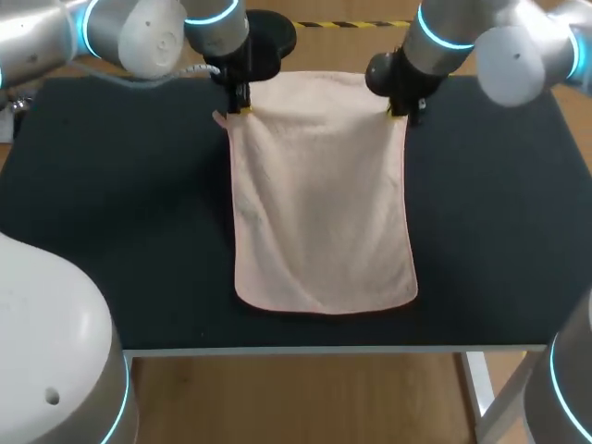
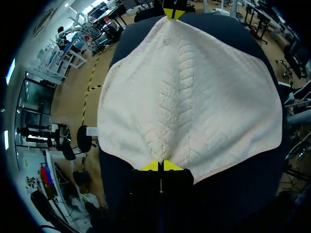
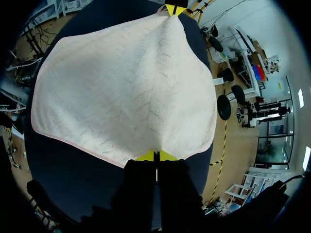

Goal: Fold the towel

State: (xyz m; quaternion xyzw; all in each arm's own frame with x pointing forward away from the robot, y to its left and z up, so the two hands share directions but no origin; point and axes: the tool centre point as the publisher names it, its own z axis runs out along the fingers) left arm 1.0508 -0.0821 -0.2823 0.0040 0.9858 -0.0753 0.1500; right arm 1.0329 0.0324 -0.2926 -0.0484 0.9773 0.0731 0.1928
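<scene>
A pale pink towel (image 1: 319,199) is held up over the black table (image 1: 111,203) by both grippers, its near edge rounded and close to the table's front. My left gripper (image 1: 240,109) is shut on the towel's left edge. My right gripper (image 1: 398,111) is shut on the right edge. In the left wrist view the towel (image 2: 189,92) stretches away from the pinched gripper (image 2: 161,166) toward my other gripper (image 2: 173,13). The right wrist view mirrors this: towel (image 3: 126,87) ahead of the shut gripper (image 3: 156,156), my other arm's gripper (image 3: 173,9) at the opposite edge.
Bare black tabletop extends to both sides of the towel. The table's front edge (image 1: 324,350) runs just beyond the towel's near hem. A black round base (image 1: 273,32) stands behind the table's far edge.
</scene>
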